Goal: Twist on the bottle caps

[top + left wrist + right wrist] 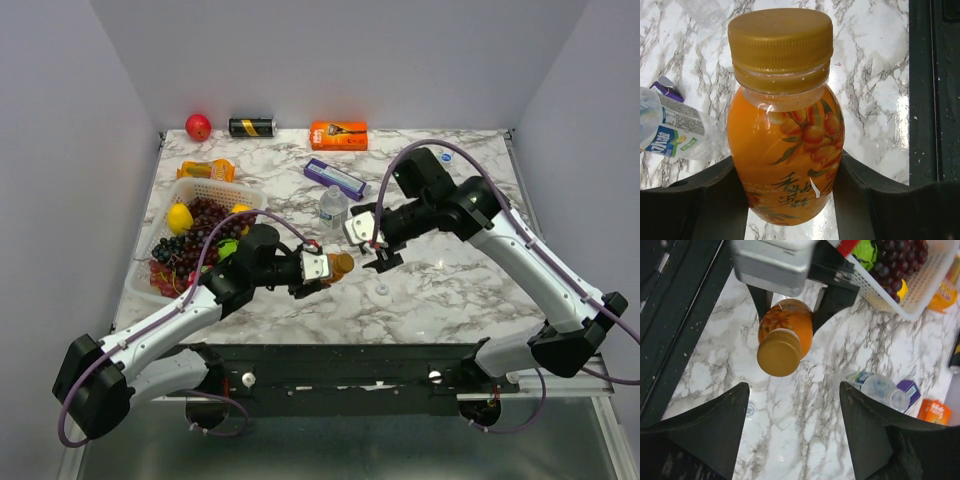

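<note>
as clamped in the left gripper (330, 267), orange bottle (785, 150) tips rightward, cap (780, 42) on.
cap looks seated, tightness unknown; right gripper (792, 390) spread open just short of it. risk: off-centre pinch cross-threads it or spins the bottle in the clamp.

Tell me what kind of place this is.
Probably a robotics lab cell: a marble-patterned table boxed in by plain pale walls, left arm and right arm bolted at its edge, staged groceries like a fruit basket.

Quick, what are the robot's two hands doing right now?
Left gripper: shut on the orange bottle, which has its cap on.
Right gripper: open, holding nothing.
</note>
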Robot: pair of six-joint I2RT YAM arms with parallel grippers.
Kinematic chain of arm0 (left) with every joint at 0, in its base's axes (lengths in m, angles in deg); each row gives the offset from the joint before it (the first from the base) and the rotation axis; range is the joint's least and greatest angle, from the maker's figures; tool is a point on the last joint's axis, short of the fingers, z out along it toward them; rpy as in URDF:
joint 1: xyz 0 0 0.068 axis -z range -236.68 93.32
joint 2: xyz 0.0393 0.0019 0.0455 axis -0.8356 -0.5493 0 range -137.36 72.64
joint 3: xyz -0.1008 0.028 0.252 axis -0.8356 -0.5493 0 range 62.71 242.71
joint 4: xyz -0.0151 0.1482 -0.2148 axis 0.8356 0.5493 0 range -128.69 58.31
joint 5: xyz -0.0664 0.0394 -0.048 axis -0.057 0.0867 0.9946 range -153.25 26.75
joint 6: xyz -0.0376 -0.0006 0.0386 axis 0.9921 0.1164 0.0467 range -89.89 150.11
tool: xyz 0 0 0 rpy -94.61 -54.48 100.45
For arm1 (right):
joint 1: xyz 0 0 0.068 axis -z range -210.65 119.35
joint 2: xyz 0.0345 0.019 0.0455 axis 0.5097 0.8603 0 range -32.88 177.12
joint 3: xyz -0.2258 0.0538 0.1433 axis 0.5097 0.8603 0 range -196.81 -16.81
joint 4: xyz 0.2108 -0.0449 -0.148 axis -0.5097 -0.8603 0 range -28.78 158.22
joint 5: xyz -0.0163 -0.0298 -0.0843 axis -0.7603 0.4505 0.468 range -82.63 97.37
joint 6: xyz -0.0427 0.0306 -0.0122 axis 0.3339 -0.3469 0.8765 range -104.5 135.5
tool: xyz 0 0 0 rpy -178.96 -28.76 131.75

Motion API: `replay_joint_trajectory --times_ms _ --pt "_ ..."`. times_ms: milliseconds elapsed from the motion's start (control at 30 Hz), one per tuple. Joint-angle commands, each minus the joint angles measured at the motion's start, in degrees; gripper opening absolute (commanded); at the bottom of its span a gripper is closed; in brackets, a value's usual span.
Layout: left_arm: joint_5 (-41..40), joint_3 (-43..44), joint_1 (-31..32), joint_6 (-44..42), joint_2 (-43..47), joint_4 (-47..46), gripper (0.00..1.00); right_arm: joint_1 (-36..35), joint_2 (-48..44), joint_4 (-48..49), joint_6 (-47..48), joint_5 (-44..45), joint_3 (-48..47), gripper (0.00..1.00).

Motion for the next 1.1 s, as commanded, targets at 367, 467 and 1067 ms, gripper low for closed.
replay_joint_trajectory --times_ms 367,467,1067 --pt "2.7 3.3 0.0 -1.9 -1.0 0.7 0.00 -7.8 -2.1 -1.9 17.3 -0.3 5.8 0.75" --pt "3.0 3.4 0.1 -1.8 -1.2 0.6 0.00 -8.0 -1.0 -0.8 16.3 0.5 5.3 0.73" --pt "2.7 3.8 0.7 -1.6 -0.8 0.7 0.00 -7.9 1.8 0.5 14.9 5.1 4.5 0.55"
